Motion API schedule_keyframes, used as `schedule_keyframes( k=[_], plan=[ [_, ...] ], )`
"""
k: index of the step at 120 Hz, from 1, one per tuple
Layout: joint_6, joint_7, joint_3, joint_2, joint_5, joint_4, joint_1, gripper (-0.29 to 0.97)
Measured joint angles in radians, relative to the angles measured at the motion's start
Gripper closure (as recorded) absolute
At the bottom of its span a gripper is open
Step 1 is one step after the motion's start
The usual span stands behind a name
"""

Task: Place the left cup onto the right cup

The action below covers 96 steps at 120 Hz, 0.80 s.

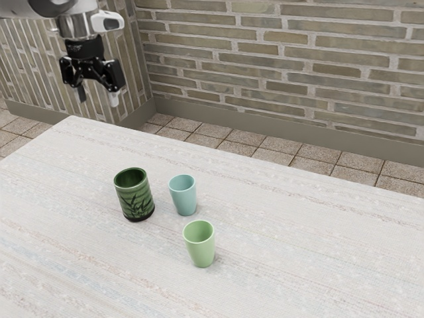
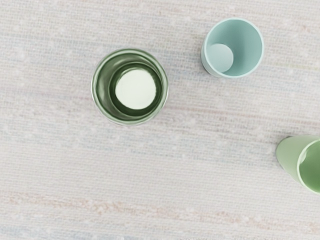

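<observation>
Three cups stand upright on the pale table (image 1: 318, 252). A dark green patterned cup (image 1: 134, 193) is toward the exterior view's left, a light blue cup (image 1: 183, 194) sits just to its right, and a light green cup (image 1: 199, 242) stands nearer the front. My black gripper (image 1: 97, 97) hangs high above the cups, fingers apart and nothing between them. From the wrist camera I look straight down into the dark green cup (image 2: 129, 86), with the blue cup (image 2: 233, 47) and the light green cup (image 2: 303, 163) beside it.
A brick wall (image 1: 285, 59) rises behind the table, with a tiled floor (image 1: 278, 149) between. Bare tabletop spreads to the exterior view's right and front of the cups.
</observation>
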Motion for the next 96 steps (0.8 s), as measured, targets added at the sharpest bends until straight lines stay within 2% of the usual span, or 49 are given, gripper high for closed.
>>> schedule_keyframes(
  k=[15,38,49,68,96],
  plan=[
    [-0.004,0.006,0.000,0.026,0.001,0.016,0.018,0.00],
    [-0.006,0.013,0.002,0.298,0.006,0.277,0.053,0.00],
    [0.003,0.015,0.002,0.378,0.006,0.334,0.054,0.00],
    [0.060,0.015,-0.009,0.470,-0.007,0.321,0.044,0.00],
    [0.152,0.004,-0.028,0.499,-0.035,0.209,0.022,0.00]
  ],
)
